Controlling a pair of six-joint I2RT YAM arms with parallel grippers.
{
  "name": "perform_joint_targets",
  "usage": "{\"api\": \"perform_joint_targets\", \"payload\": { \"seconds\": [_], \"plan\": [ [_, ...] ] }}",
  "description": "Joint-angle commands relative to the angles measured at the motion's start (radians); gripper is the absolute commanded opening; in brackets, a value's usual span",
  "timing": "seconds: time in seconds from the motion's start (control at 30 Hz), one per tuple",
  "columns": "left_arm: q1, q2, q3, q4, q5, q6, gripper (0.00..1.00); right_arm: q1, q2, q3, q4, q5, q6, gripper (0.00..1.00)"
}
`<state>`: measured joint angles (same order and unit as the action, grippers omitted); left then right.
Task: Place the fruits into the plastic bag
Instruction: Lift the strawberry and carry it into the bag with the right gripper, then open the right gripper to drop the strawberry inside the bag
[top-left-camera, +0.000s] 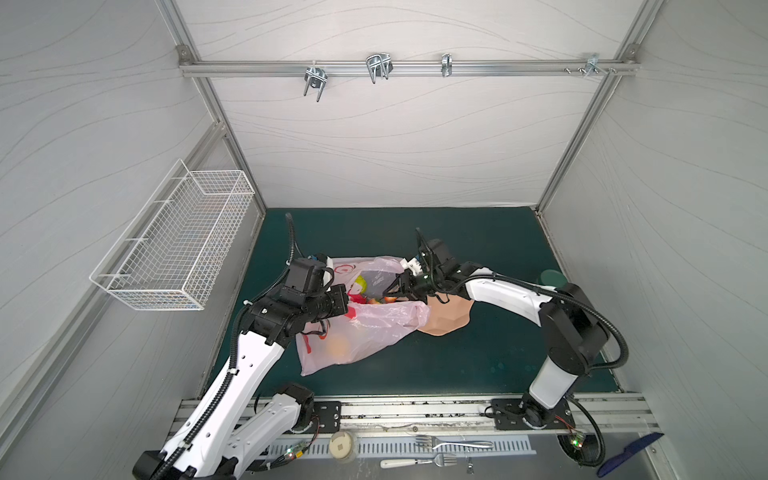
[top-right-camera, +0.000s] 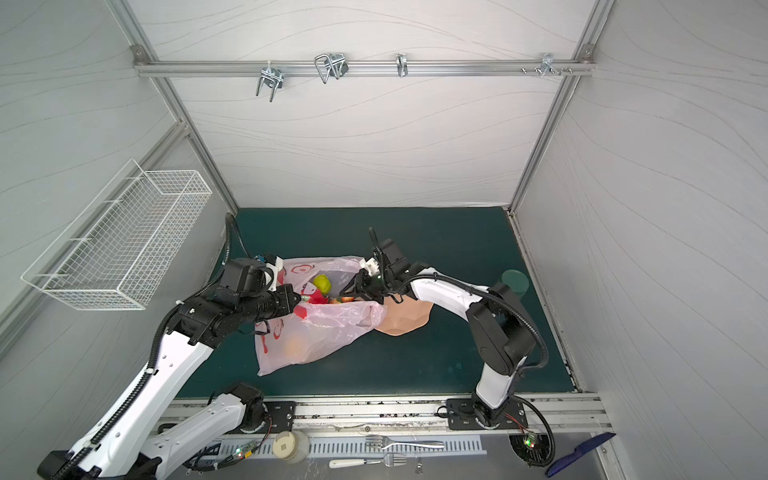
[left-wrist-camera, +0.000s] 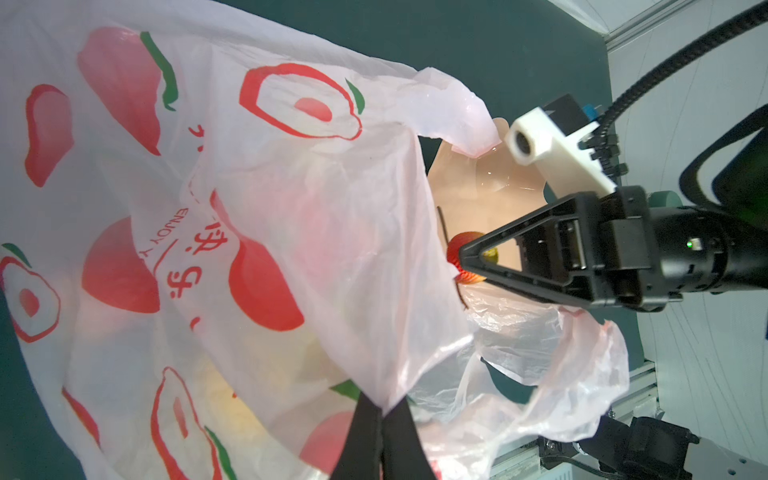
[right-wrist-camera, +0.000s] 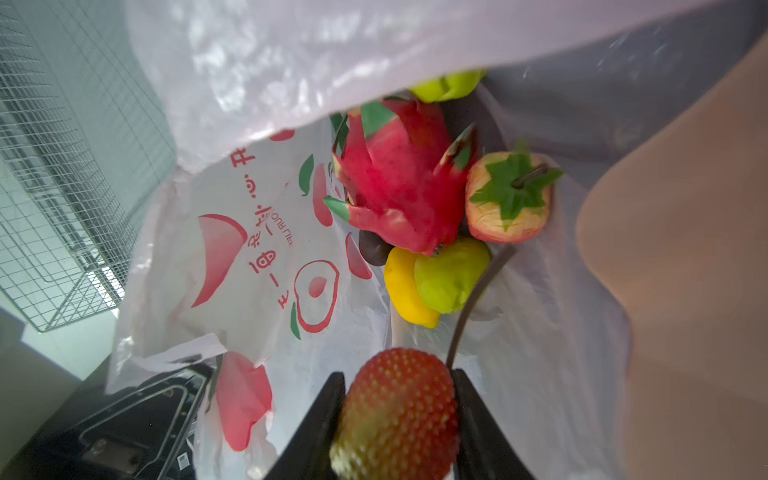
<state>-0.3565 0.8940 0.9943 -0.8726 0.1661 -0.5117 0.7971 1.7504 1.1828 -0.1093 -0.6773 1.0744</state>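
The pale pink plastic bag lies on the green mat with its mouth held open. My left gripper is shut, pinching the bag's near rim. Over the mouth, my right gripper is shut on a red strawberry. Inside the bag lie a dragon fruit, another strawberry, a yellow lemon, a green fruit, a second green one and a dark purple fruit.
A peach faceted bowl sits right of the bag, under my right arm. A jar with a dark green lid stands at the mat's right edge. A white wire basket hangs on the left wall. Forks lie in front.
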Motion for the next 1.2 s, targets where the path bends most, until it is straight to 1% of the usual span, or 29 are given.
{"api": "perform_joint_targets", "payload": {
  "seconds": [0.0, 0.17, 0.27, 0.3, 0.33, 0.4, 0.43, 0.47, 0.5, 0.6, 0.67, 0.73, 0.9, 1.0, 1.17],
  "plan": [
    [-0.002, 0.003, 0.029, 0.026, -0.001, 0.003, 0.00, 0.061, 0.050, 0.070, 0.063, -0.035, 0.079, 0.13],
    [-0.002, -0.003, 0.033, 0.023, -0.015, 0.002, 0.00, 0.155, 0.139, 0.162, 0.016, -0.063, 0.097, 0.14],
    [-0.002, -0.010, 0.034, 0.017, -0.027, 0.002, 0.00, 0.194, 0.182, 0.213, -0.026, -0.087, 0.095, 0.18],
    [-0.002, -0.012, 0.034, 0.016, -0.030, 0.002, 0.00, 0.201, 0.192, 0.228, -0.047, -0.095, 0.089, 0.22],
    [-0.002, -0.016, 0.034, 0.016, -0.031, 0.002, 0.00, 0.204, 0.203, 0.242, -0.069, -0.102, 0.083, 0.29],
    [-0.002, -0.020, 0.031, 0.011, -0.032, 0.000, 0.00, 0.200, 0.213, 0.250, -0.074, -0.115, 0.084, 0.37],
    [-0.002, -0.023, 0.029, 0.010, -0.036, -0.001, 0.00, 0.196, 0.213, 0.251, -0.071, -0.122, 0.085, 0.44],
    [-0.002, -0.026, 0.030, 0.005, -0.041, -0.001, 0.00, 0.192, 0.213, 0.257, -0.081, -0.128, 0.074, 0.51],
    [-0.002, -0.029, 0.030, 0.003, -0.044, -0.002, 0.00, 0.187, 0.211, 0.260, -0.094, -0.134, 0.059, 0.55],
    [-0.002, -0.037, 0.029, 0.000, -0.050, -0.001, 0.00, 0.168, 0.187, 0.252, -0.119, -0.146, 0.017, 0.70],
    [-0.002, -0.040, 0.029, -0.007, -0.054, -0.001, 0.00, 0.149, 0.163, 0.236, -0.120, -0.147, -0.005, 0.83],
    [-0.002, -0.042, 0.027, -0.009, -0.057, -0.001, 0.00, 0.129, 0.147, 0.229, -0.135, -0.153, -0.020, 0.86],
    [-0.002, -0.046, 0.026, -0.017, -0.068, -0.002, 0.00, 0.080, 0.088, 0.201, -0.161, -0.146, -0.057, 0.88],
    [-0.002, -0.049, 0.028, -0.026, -0.078, -0.004, 0.00, 0.054, 0.052, 0.211, -0.238, -0.122, -0.127, 0.90],
    [-0.002, -0.050, 0.029, -0.027, -0.072, -0.002, 0.00, 0.017, -0.006, 0.229, -0.399, -0.038, -0.276, 0.93]
  ]
}}
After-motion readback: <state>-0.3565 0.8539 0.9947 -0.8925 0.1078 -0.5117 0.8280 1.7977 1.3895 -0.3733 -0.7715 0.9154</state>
